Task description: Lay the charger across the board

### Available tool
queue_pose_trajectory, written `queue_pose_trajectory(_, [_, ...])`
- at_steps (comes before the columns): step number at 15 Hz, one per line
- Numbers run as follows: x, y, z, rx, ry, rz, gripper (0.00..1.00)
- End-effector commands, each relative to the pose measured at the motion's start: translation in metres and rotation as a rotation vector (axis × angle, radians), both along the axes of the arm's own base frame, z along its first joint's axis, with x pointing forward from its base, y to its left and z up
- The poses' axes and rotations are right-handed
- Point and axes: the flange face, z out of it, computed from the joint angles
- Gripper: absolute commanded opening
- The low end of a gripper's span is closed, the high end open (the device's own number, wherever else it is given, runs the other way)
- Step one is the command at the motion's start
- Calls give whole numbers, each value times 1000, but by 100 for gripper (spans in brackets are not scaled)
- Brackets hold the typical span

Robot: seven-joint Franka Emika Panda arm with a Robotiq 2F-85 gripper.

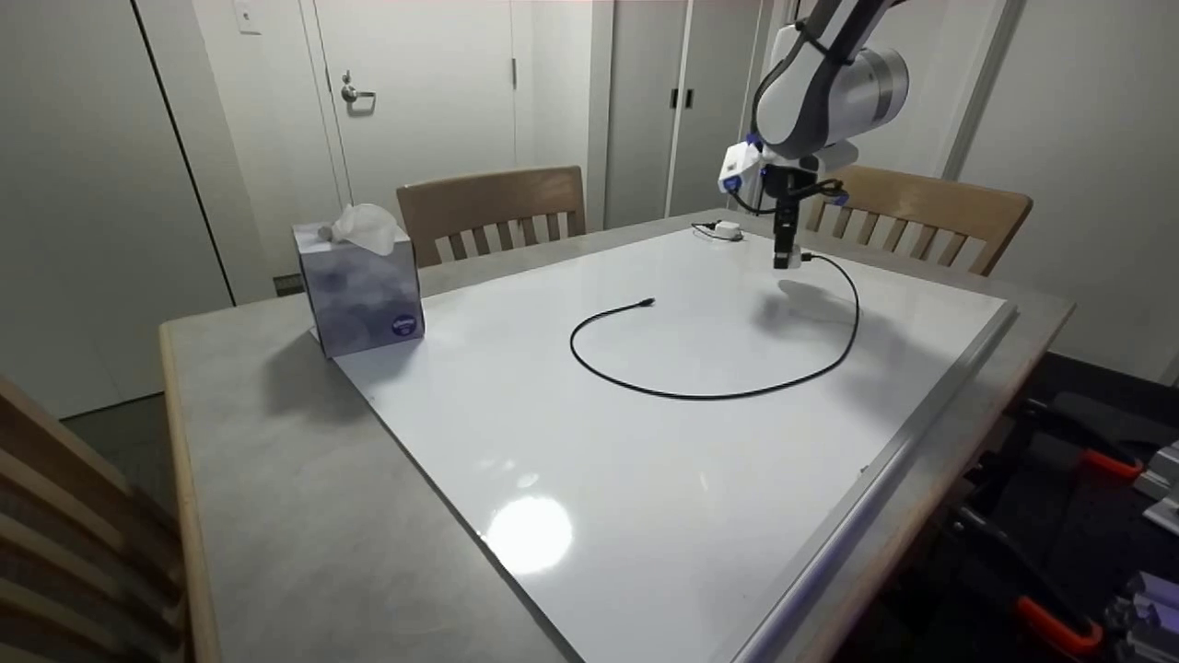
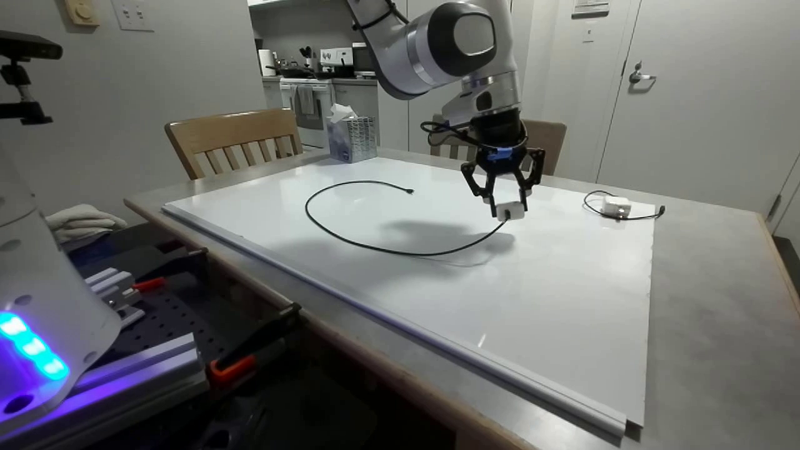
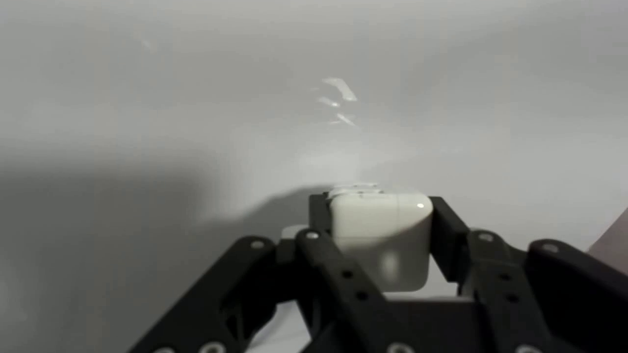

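The charger has a white plug block and a long black cable. My gripper is shut on the plug block and holds it above the board. In the wrist view the block sits between the two black fingers of the gripper. The cable leaves the block, comes down and curves in a wide arc over the glossy white board. Its free end points back inward on the board. Most of the cable is out of view in the wrist view.
A second white block with a short black cord lies at a corner of the board. A tissue box stands at another corner. A raised metal rail runs along one board edge. Wooden chairs stand around the grey table.
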Motion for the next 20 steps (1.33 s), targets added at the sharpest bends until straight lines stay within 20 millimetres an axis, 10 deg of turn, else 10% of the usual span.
queue_pose_trajectory(1, [6,-7,-7,42,-14,-196,26])
queue_pose_trajectory(5, [-8,-18,-16,179,-23,-377,26])
queue_pose_trajectory(6, [-7,-11,-18,120,-21,-302,51])
queue_pose_trajectory(9, [-11,-20,-21,149,-19,-351,51])
queue_pose_trajectory(10, [-11,-20,-20,150,-20,-354,26])
queue_pose_trajectory(19, [-14,-27,-22,266,-101,-652,26])
queue_pose_trajectory(20, [-16,-31,-22,269,-102,-659,51])
